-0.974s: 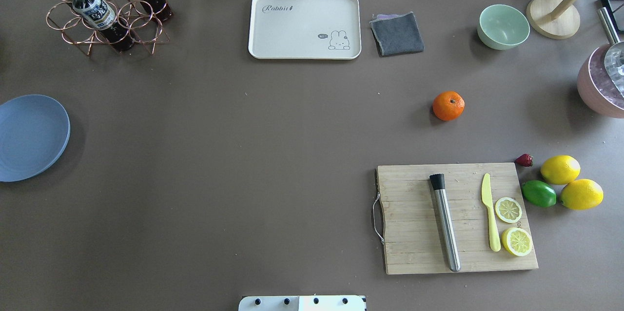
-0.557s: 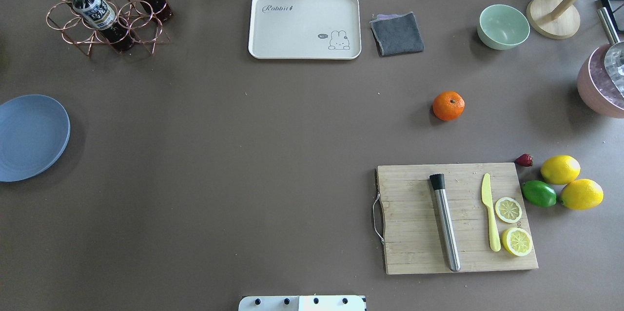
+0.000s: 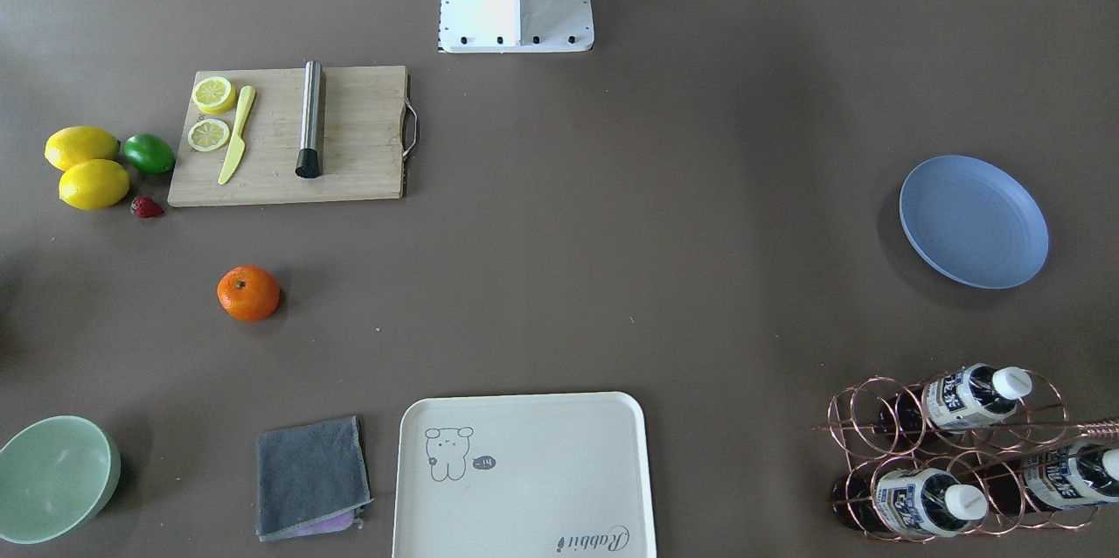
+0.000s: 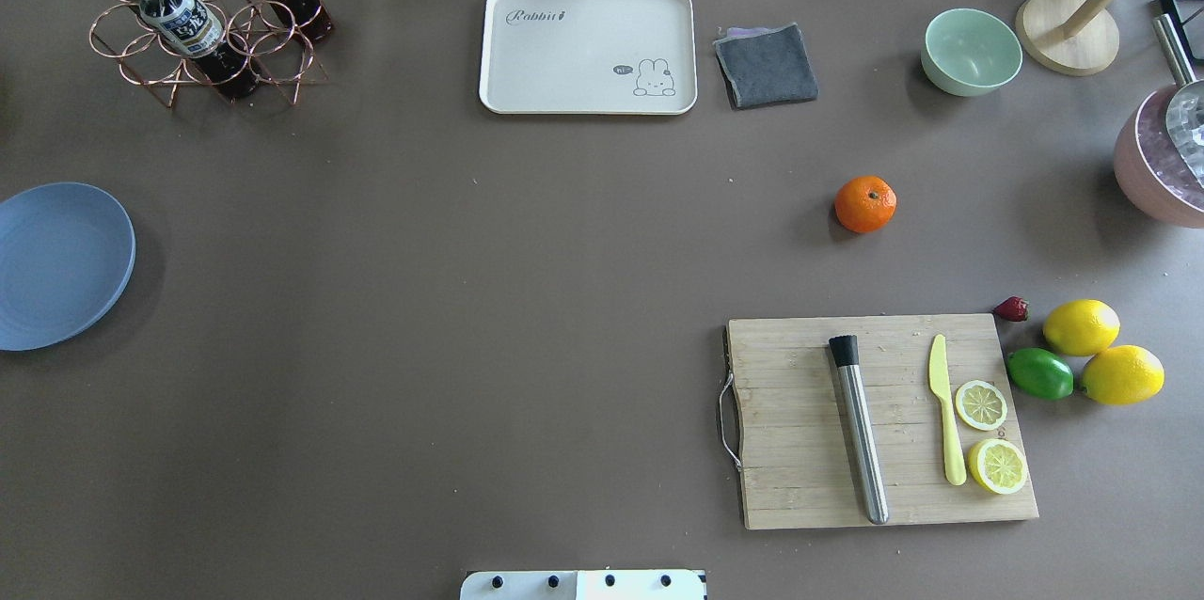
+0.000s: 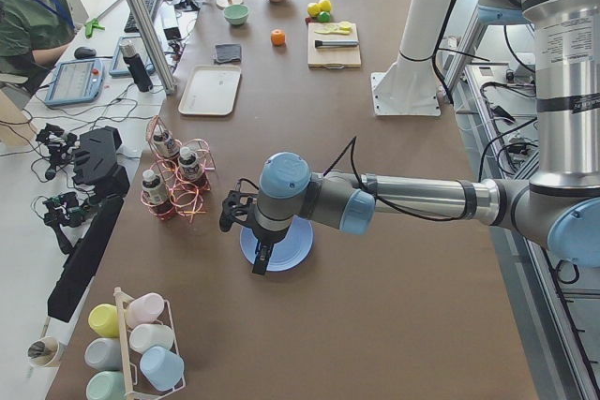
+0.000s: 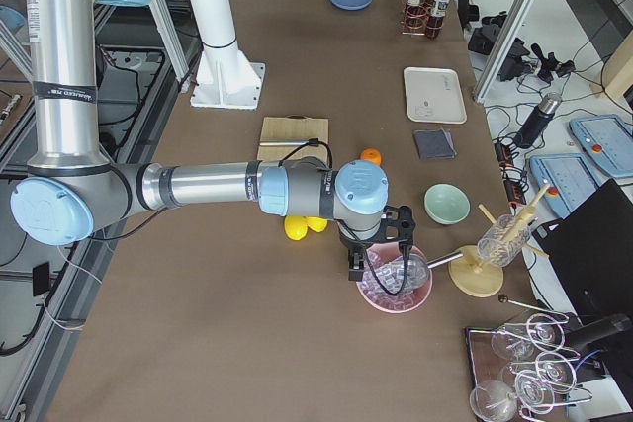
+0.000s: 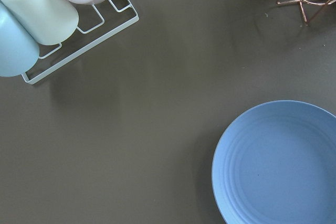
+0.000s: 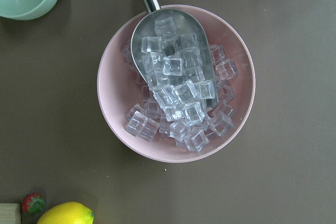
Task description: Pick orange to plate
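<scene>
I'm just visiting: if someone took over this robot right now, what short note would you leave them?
Left claw: up near the plate, open.
Right claw: over the pink ice bowl, likewise open.
Orange lies on the table, beyond the cutting board; plate empty.
Done: nothing yet. Left: grasp orange, carry across, set on plate.
</scene>
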